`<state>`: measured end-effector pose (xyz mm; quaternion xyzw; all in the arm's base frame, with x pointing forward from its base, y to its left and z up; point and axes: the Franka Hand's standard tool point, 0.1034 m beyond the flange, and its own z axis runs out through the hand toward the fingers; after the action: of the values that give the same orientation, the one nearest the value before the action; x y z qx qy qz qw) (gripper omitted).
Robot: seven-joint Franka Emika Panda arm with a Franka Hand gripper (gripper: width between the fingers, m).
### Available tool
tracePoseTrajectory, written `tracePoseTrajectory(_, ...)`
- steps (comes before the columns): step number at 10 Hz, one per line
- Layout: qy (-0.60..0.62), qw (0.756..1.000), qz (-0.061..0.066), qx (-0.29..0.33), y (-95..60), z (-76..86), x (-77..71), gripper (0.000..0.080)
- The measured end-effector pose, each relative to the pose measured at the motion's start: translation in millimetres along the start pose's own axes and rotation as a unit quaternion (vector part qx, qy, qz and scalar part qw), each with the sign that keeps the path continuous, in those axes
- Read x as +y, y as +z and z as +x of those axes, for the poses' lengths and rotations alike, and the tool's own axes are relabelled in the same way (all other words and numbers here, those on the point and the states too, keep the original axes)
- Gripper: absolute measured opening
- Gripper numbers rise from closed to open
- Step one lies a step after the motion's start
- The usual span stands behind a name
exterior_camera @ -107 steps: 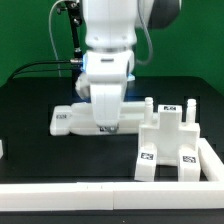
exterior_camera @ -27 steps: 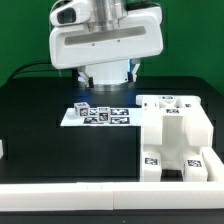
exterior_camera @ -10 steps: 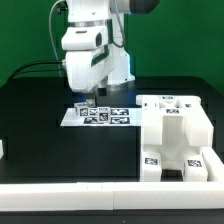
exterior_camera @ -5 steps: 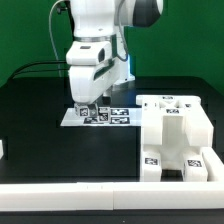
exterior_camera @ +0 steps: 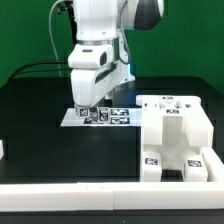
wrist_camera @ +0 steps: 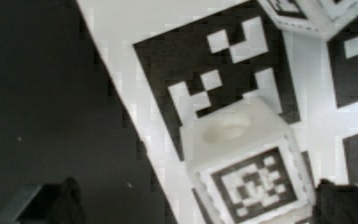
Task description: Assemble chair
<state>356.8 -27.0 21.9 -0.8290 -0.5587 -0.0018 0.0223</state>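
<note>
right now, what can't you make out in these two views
- small tagged piece: wrist view, blurred and cut by the frame edge, so its shape is unclear
- marker board: exterior view, the arm covers part of it
- gripper: exterior view, fingertips too small against the tags
- white object: exterior view, cut off at the exterior view's left edge

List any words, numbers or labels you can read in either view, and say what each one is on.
No words, numbers or brand marks can be read in either view.
There are only black-and-white square tag patterns, with no letters. They are on the marker board, on the small white piece on that board, and on the chair structure.
</note>
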Motion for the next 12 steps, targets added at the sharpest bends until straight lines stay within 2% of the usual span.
tracePoseTrajectory(3, 0.000, 1.000, 0.000, 0.000, 0.0, 0.0, 0.0, 0.0623)
tracePoseTrajectory(5, 0.000, 1.000, 0.000, 0.000, 0.0, 0.0, 0.0, 0.0267)
tracePoseTrajectory(7, 0.000, 1.000, 0.000, 0.000, 0.0, 0.0, 0.0, 0.0024)
tracePoseTrajectory(8, -0.001, 1.000, -0.011, 0.002, -2.3, 0.0, 5.5, 0.0008)
tracePoseTrajectory(10, 0.003, 1.000, -0.013, 0.003, -3.0, 0.0, 6.7, 0.0002)
tracePoseTrajectory(12, 0.012, 1.000, -0.023, 0.004, -15.1, 1.6, 18.6, 0.0002)
